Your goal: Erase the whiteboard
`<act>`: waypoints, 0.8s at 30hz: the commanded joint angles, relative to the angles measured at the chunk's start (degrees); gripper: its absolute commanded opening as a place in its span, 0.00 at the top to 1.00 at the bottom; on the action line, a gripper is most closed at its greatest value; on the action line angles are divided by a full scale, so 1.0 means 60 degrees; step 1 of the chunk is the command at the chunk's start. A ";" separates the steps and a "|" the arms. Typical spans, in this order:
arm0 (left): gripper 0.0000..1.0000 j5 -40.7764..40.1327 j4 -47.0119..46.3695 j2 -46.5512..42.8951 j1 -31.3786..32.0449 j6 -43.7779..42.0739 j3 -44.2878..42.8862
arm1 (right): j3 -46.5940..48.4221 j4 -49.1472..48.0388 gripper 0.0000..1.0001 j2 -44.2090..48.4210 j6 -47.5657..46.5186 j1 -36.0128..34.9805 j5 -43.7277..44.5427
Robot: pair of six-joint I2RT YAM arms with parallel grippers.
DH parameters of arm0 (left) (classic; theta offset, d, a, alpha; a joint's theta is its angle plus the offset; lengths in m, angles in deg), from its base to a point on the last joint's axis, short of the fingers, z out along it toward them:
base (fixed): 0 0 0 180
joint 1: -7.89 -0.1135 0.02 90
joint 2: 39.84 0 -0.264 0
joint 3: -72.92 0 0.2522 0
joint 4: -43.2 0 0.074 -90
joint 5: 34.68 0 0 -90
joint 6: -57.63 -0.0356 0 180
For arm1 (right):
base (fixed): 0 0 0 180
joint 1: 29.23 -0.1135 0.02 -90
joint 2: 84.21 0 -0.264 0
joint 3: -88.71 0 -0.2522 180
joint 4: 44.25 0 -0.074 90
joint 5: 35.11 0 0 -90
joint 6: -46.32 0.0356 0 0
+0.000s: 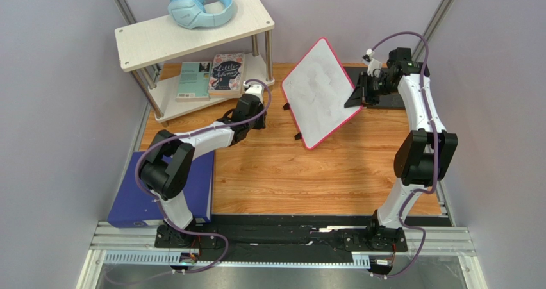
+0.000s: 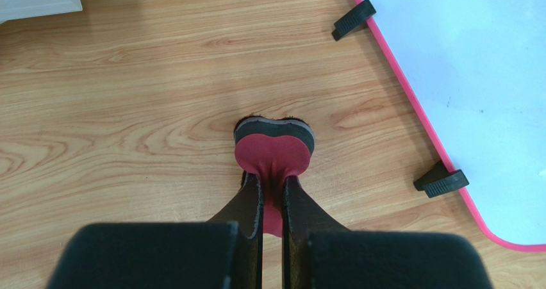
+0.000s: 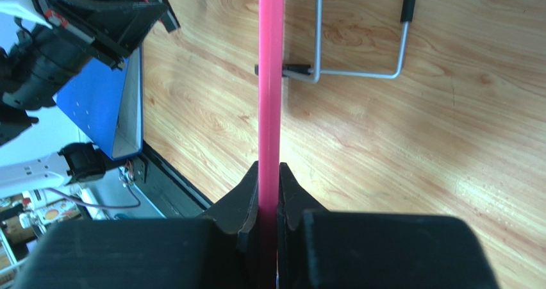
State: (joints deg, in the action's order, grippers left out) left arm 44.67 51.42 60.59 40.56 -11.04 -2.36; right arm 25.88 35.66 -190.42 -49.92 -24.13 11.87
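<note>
The whiteboard [image 1: 317, 90], white with a pink rim [image 3: 270, 77], stands tilted above the table, and only faint smudges show on its face. My right gripper [image 1: 359, 94] [image 3: 269, 173] is shut on the rim at its right edge. A wire stand [image 3: 359, 45] shows on the board's back. My left gripper [image 1: 253, 109] [image 2: 274, 186] points down at the wood to the left of the board and is shut on a red-and-black eraser [image 2: 274, 145]. Its fingers are hidden under the wrist in the top view. The whiteboard [image 2: 474, 77] and its black feet [image 2: 442, 181] lie to the eraser's right, apart from it.
A white two-level shelf [image 1: 192, 33] stands at the back left with blue headphones [image 1: 198, 7] on top and books [image 1: 211, 76] below. A blue binder [image 1: 131, 202] lies at the near left beside the left arm's base.
</note>
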 commanded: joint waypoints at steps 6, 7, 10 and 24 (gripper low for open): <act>1.00 -0.0011 -0.0146 -0.0272 0.0078 -0.0111 0.0101 | -0.0257 0.1148 1.00 0.0388 -0.1435 -0.0221 0.0110; 1.00 0.0003 -0.0146 -0.0272 0.0078 -0.0126 0.0101 | -0.0360 0.1104 0.98 0.0286 -0.1465 -0.0221 0.0125; 1.00 0.0106 -0.0117 -0.0257 0.0078 -0.0170 0.0043 | -0.0551 0.0944 0.85 0.0154 -0.1567 -0.0221 0.0227; 1.00 0.0882 -0.0541 0.0415 0.0869 -0.0448 -0.0820 | -0.0727 0.0342 0.53 -0.0256 -0.1655 -0.0206 0.0550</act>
State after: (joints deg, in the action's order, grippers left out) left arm 47.57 50.59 61.53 44.49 -12.62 -3.76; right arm 21.18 39.62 -191.95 -58.12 -24.83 15.02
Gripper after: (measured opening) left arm 0.040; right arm 0.444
